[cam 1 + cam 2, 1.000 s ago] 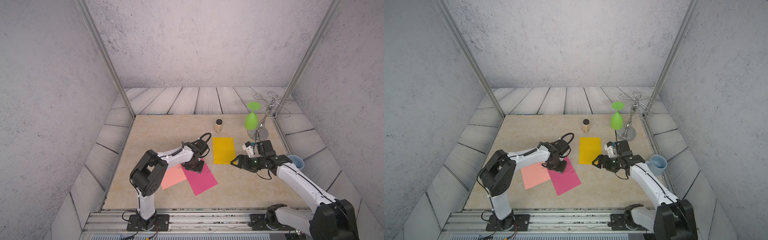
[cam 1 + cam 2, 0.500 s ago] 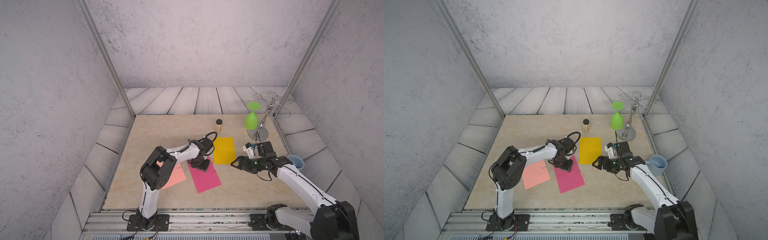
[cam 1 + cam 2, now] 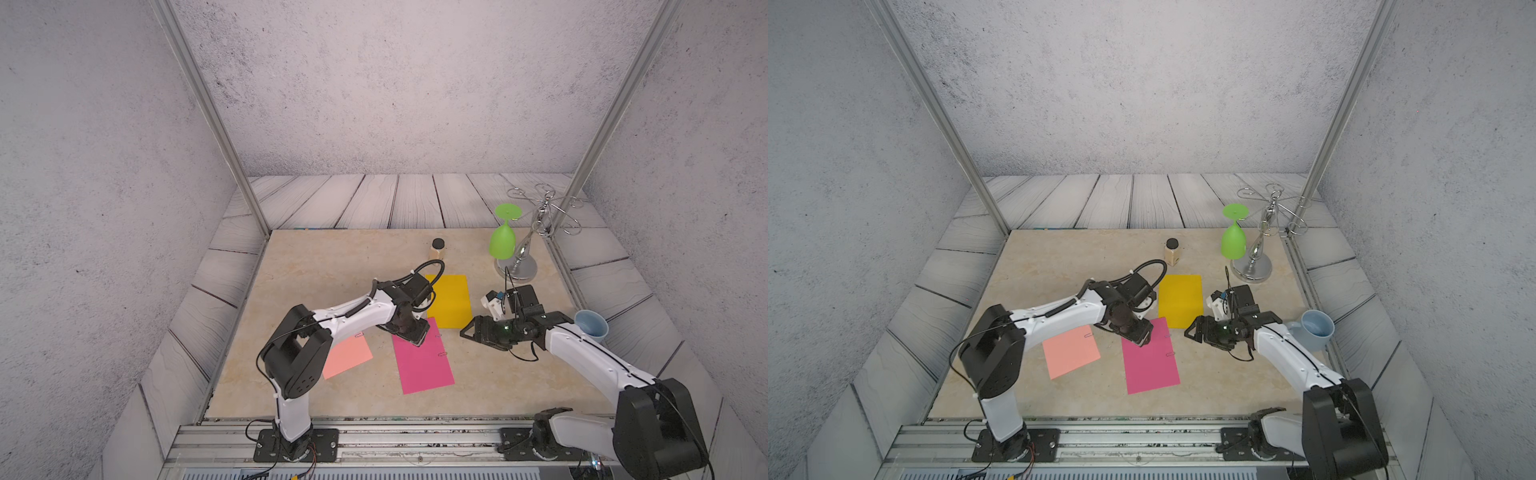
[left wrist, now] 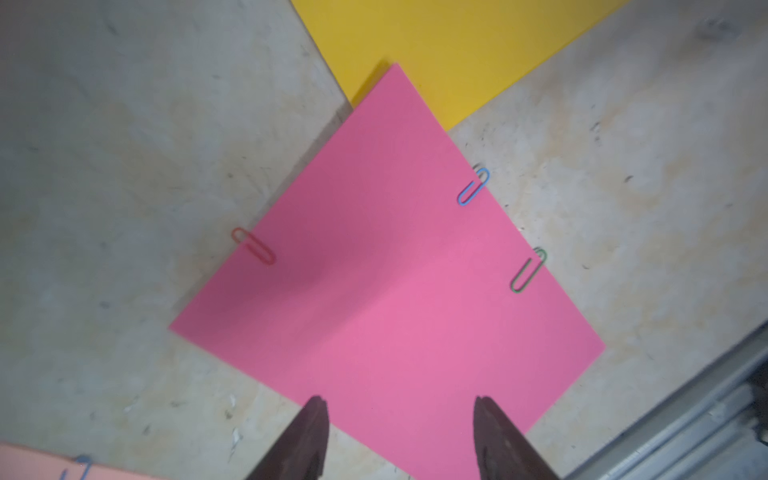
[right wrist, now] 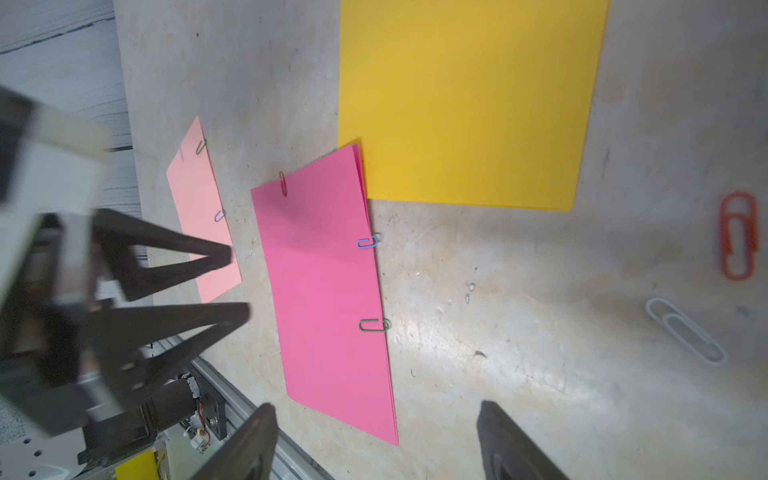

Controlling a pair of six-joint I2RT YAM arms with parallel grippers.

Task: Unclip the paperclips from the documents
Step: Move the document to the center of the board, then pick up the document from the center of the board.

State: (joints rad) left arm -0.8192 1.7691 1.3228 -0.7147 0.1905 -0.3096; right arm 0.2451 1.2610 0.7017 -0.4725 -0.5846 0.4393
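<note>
- Your left tool [image 4: 400, 401] hangs wide and empty over the magenta sheet [image 4: 386, 270].
- Your right tool [image 5: 376, 405] stands wide and empty near that sheet, above the worktop [image 5: 519, 332].
- Red paperclip [image 4: 253, 246], blue paperclip [image 4: 473, 187] and green paperclip [image 4: 528, 271] sit clipped on its edges.

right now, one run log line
left gripper open over magenta sheet | right gripper open, empty | sheet holds red clip, blue clip, green clip

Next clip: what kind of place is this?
Probably a staged robot test booth: grey panel walls, aluminium posts, left arm and right arm bolted to a front rail, a green glass hung on a wire rack.
</note>
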